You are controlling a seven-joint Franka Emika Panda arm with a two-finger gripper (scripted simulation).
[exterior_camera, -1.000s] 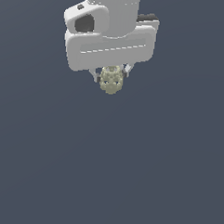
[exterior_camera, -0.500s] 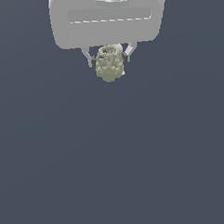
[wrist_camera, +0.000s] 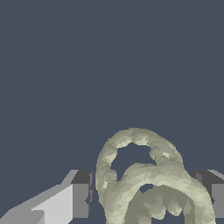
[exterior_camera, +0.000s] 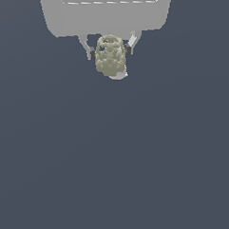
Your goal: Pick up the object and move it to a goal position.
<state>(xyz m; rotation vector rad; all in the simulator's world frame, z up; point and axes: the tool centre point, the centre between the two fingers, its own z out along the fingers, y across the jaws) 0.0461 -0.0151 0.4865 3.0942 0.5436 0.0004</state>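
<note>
The object (exterior_camera: 110, 56) is a small olive-tan barrel with a bumpy lattice surface and a ring-shaped end. It hangs under the white robot hand (exterior_camera: 102, 13) at the top of the exterior view. My gripper (exterior_camera: 110, 50) is shut on it, one finger on each side. In the wrist view the object (wrist_camera: 144, 179) fills the space between the two dark finger pads (wrist_camera: 82, 194), its open rings facing the camera. The upper part of the hand is cut off by the frame edge.
A plain dark blue-grey surface (exterior_camera: 114, 164) fills the rest of both views. Only a small white-grey piece shows behind the object's lower right end in the exterior view.
The hand and the held object have moved up and toward the exterior view's camera, so both look larger and the hand is more cut off at the top edge.
</note>
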